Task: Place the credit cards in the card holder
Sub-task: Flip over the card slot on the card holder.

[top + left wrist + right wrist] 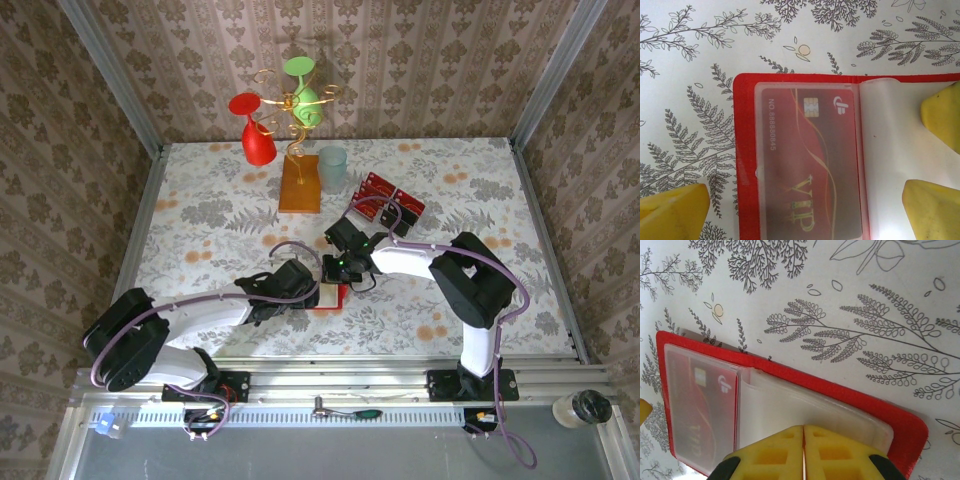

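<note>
Top view: wallet (329,298) lies open on the table (200,220), near the front edge and between the two arms. The left gripper (306,287) is at its left side and the right gripper (338,270) just behind it. The loose cards (388,197) sit close together at back right, near the stand (300,185).

Left wrist view: left gripper (800,212) has its jaws wide apart and holds nothing. Its yellow fingers (670,212) straddle the wallet's left half. One red card (810,165), marked VIP, is inside the left clear pocket.

Right wrist view: right gripper (803,455) has its jaws pressed together over the empty clear pocket. Cannot tell if the flap is pinched. The wallet (790,376) is flat on the table, with the red card (702,405) in its left pocket.
</note>
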Available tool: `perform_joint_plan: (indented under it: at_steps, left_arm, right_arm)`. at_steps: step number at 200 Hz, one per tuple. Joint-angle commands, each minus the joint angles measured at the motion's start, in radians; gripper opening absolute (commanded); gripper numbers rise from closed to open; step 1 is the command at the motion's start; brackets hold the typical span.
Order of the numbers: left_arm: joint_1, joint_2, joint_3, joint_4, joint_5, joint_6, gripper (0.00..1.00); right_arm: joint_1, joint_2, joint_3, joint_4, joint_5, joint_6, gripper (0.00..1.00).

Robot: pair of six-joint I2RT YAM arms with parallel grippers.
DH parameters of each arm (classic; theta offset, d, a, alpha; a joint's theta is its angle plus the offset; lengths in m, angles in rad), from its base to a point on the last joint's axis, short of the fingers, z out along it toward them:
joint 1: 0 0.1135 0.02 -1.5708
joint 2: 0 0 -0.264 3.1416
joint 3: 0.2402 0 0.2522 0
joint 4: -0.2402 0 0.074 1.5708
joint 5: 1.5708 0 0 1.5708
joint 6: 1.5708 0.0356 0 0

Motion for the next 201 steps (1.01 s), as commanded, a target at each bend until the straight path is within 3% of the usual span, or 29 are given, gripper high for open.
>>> perform_joint_plan:
  at_steps: [1, 53, 201]
  left_arm:
    - [-0.013, 0.009, -0.007, 0.014, 0.003, 0.010, 1.00]
    - [-0.028, -0.032, -0.005, 0.029, -0.015, 0.017, 1.00]
    - [-0.045, 0.046, -0.073, 0.059, -0.022, -0.007, 0.98]
  right_arm:
    - [0.007, 0.028, -0.022, 0.005, -0.025, 0.017, 0.10]
    - [0.006, 0.027, -0.036, 0.015, -0.026, 0.019, 0.10]
    - [0.007, 0.023, -0.041, 0.021, -0.030, 0.026, 0.11]
